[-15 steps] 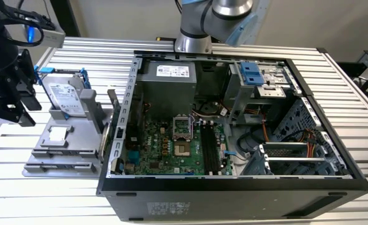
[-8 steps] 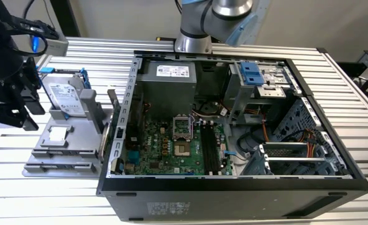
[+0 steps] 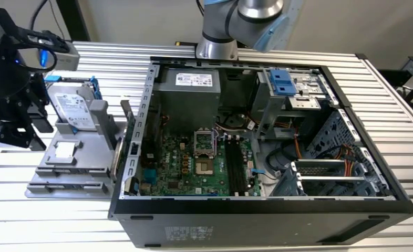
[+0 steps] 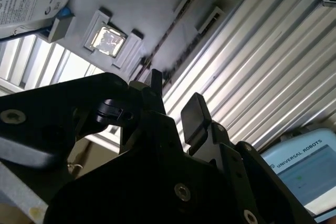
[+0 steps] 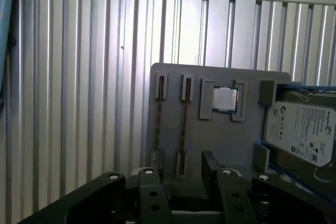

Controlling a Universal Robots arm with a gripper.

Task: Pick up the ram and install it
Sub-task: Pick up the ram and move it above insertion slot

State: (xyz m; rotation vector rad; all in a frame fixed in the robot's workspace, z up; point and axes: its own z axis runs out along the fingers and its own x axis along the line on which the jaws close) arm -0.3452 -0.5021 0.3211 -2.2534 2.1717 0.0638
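Observation:
Two thin dark ram sticks stand on edge in slots of a grey holder [image 5: 231, 145]. One ram stick [image 5: 184, 124] runs toward the gap between my fingers, and the other ram stick [image 5: 159, 124] lies beside it. In the second wrist view, a ram stick [image 4: 167, 38] shows as a dark line beyond the fingertips. My black gripper [image 5: 181, 174] [image 4: 176, 98] is open with nothing held. In the exterior view, the gripper [image 3: 17, 134] hangs at the holder's [image 3: 66, 178] left end. The motherboard's long black slots [image 3: 236, 165] lie in the open case.
The holder also carries a silver-labelled hard drive [image 3: 72, 107] [image 5: 302, 129] in a blue bracket and a square chip [image 5: 224, 99] [image 3: 63, 151]. The open computer case [image 3: 262, 210] stands on the ribbed aluminium table [image 5: 79, 77]. The arm's base [image 3: 217, 50] rises behind the case.

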